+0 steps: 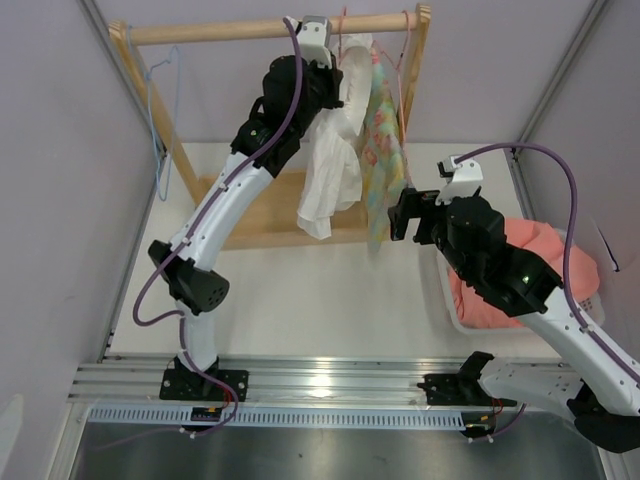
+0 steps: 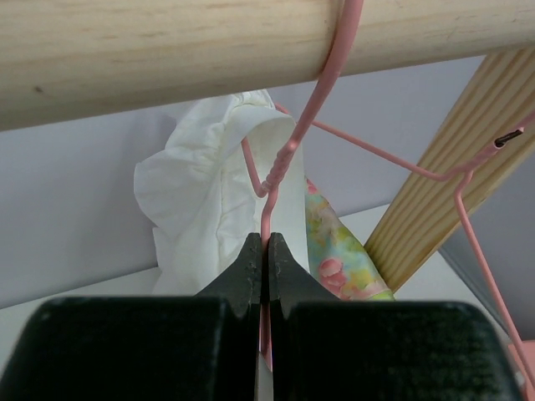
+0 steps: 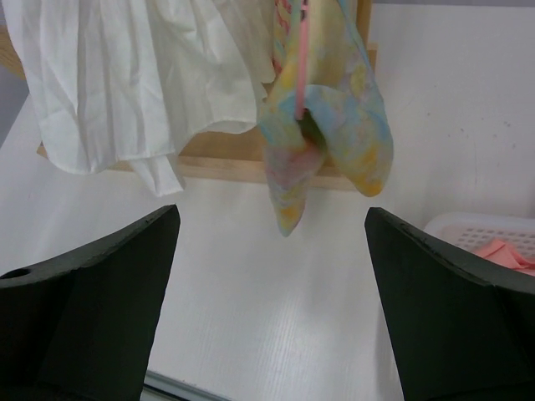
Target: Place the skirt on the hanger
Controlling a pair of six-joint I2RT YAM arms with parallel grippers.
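- Closest to us, the right arm (image 1: 500,265) sits folded low over the white basket (image 1: 447,300) with the salmon-pink cloth (image 1: 540,250) in it. Its jaws are spread wide and hold nothing.
- Those jaws face the hanging clothes from above the bare tabletop (image 1: 300,290), near but touching neither garment. We read that as standing by, clear of the other arm's work.
- The left arm (image 1: 225,215) stretches up and away from its base, elbow bent, wrist lifted right under the wooden rail (image 1: 220,30).
- Its jaws are pinched shut on the hanger (image 2: 282,163), gripping the thin pink wire just below the twisted neck.
- We'd say that grip steadies the hanger while its hook sits over the rail.
- The skirt (image 1: 330,170) is draped on that hanger, bunched at the top, its pleated length hanging free above the tabletop.
- Just beside it hangs the floral garment (image 1: 382,150) on a pink hanger of its own.
- Furthest left along the rail, well apart, hangs a light blue hanger (image 1: 160,110).
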